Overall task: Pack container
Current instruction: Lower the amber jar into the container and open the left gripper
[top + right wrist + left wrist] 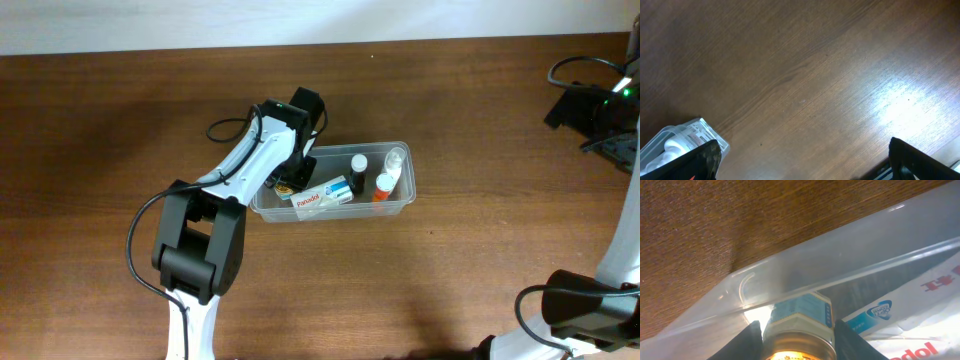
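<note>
**In the container (345, 210), left fingers (747, 342) clamp a small bottle (802, 320)**

The clear container sits near the middle of the surface (100, 150), with a Panadol box (322, 193) inside. The bottle is at its left end. The right fingers (912, 160) stand wide apart over bare wood.

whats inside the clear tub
A white box, a white-capped dark bottle, an orange bottle and a clear bottle sit in the tub; the left gripper holds a jar at one end. The arm covers anything under it.
</note>
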`<state>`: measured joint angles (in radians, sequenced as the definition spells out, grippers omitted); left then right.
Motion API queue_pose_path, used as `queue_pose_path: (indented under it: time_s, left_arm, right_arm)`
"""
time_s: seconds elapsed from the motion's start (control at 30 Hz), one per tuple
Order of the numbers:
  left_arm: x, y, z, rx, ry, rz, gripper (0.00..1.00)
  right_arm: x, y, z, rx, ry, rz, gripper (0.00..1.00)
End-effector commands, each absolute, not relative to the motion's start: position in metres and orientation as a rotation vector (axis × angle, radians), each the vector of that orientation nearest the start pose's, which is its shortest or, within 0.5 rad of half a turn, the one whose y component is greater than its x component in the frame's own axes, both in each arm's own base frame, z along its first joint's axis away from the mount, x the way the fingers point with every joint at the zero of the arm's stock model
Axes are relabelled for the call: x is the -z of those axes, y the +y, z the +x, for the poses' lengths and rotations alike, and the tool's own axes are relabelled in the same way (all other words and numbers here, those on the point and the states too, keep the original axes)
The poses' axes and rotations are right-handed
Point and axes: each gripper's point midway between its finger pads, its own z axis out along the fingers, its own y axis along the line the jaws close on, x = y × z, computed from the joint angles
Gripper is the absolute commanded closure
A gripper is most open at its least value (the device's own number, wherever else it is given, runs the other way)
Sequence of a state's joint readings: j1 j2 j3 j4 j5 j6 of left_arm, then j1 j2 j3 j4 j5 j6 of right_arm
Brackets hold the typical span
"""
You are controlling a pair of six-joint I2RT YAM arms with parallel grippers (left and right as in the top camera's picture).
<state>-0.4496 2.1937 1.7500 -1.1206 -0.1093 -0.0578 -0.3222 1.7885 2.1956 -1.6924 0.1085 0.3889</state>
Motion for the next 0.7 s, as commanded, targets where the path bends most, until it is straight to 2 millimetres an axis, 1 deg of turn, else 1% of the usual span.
queue_pose_path:
  time_s: [0.0,0.03,0.07,0.1,0.17,0.47,0.6,0.67]
  left_arm:
    - [-0.023,-0.158,0.377,-0.216,3.087,0.621,0.48]
    - [-0.023,-0.158,0.377,-0.216,3.087,0.621,0.46]
    - [-0.023,-0.158,0.377,-0.216,3.088,0.622,0.41]
    - [-0.023,-0.158,0.377,-0.216,3.087,0.621,0.39]
    - [-0.023,-0.158,0.377,-0.216,3.088,0.622,0.36]
    - [-0.026,-0.158,0.377,-0.216,3.09,0.622,0.36]
    - [-0.035,-0.159,0.379,-0.214,3.085,0.62,0.36]
    - [-0.043,-0.161,0.382,-0.207,3.073,0.617,0.35]
  right_arm:
    - [-0.299,-0.13,0.319,0.155,2.627,1.014,0.02]
    - [-0.299,-0.13,0.319,0.155,2.627,1.014,0.02]
    - [-0.299,-0.13,0.319,0.155,2.627,1.014,0.02]
    - [-0.299,-0.13,0.319,0.155,2.627,1.014,0.02]
    - [-0.299,-0.13,0.319,0.155,2.627,1.014,0.01]
    - [-0.299,-0.13,0.319,0.155,2.627,1.014,0.02]
    - [-0.299,-0.13,0.319,0.155,2.627,1.014,0.02]
    - [-0.299,-0.13,0.319,0.155,2.627,1.014,0.02]
